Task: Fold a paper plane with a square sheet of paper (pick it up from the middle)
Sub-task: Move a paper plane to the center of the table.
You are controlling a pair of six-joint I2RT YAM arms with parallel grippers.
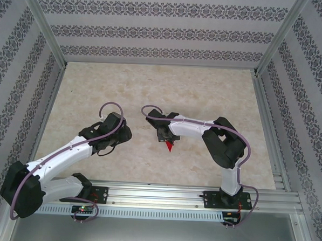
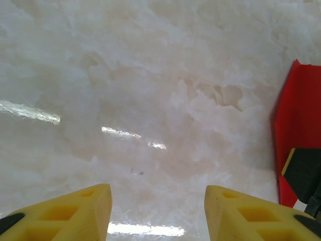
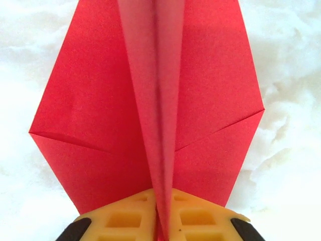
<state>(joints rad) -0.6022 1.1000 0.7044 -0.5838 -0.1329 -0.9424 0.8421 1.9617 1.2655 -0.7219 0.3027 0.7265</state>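
The right gripper (image 3: 161,218) pinches the centre crease of the small bright red paper plane (image 3: 95,110) between closed yellow jaws, wings spread over the pale marbled tabletop (image 1: 151,93); the left gripper (image 2: 156,201) hovers beside it, jaws wide, holding nothing

The marbled beige table (image 1: 152,87) sits inside patterned walls (image 1: 155,31) and a metal frame (image 1: 44,22). The left arm (image 1: 62,156) reaches up and rightward from the near rail (image 1: 162,195), and its left gripper (image 1: 122,133) hangs over bare table. The right arm (image 1: 224,148) bends back leftward. A red point of the paper plane (image 1: 169,147) sticks out just under the right gripper (image 1: 164,137), aimed at the near edge. The two grippers are near each other, apart.
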